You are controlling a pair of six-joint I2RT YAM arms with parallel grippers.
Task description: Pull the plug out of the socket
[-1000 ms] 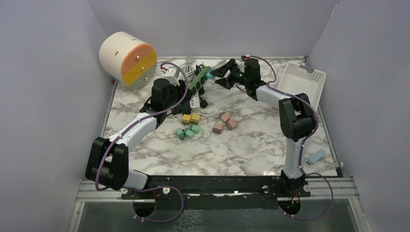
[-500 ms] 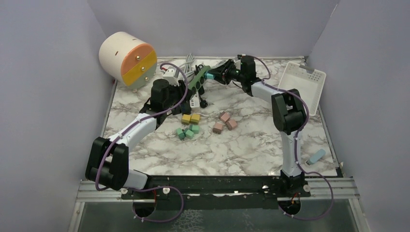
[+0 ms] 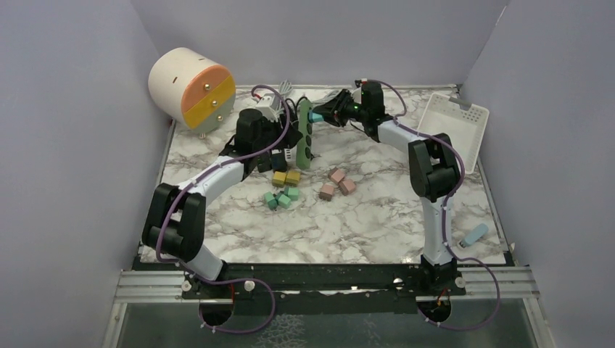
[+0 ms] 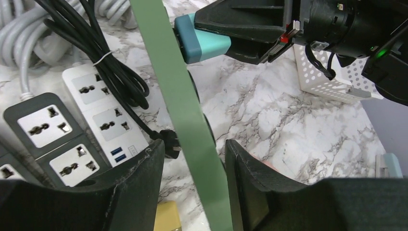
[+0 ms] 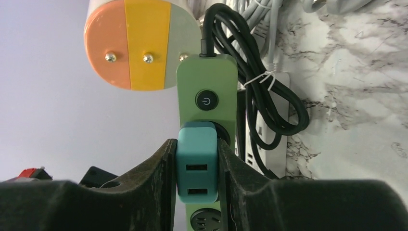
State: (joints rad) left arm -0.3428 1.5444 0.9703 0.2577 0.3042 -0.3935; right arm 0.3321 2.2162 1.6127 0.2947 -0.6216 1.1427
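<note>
Here the right fingers (image 5: 149,183) are clenched on the teal plug (image 5: 196,163), which sits in the green strip (image 5: 207,79) at the upper centre of the top view. The left fingers (image 4: 130,187) straddle the strip; whether they pinch it cannot be told. The plug looks rigid, light and smooth, probably tight in its socket, so its flat sides offer the best hold.
</note>
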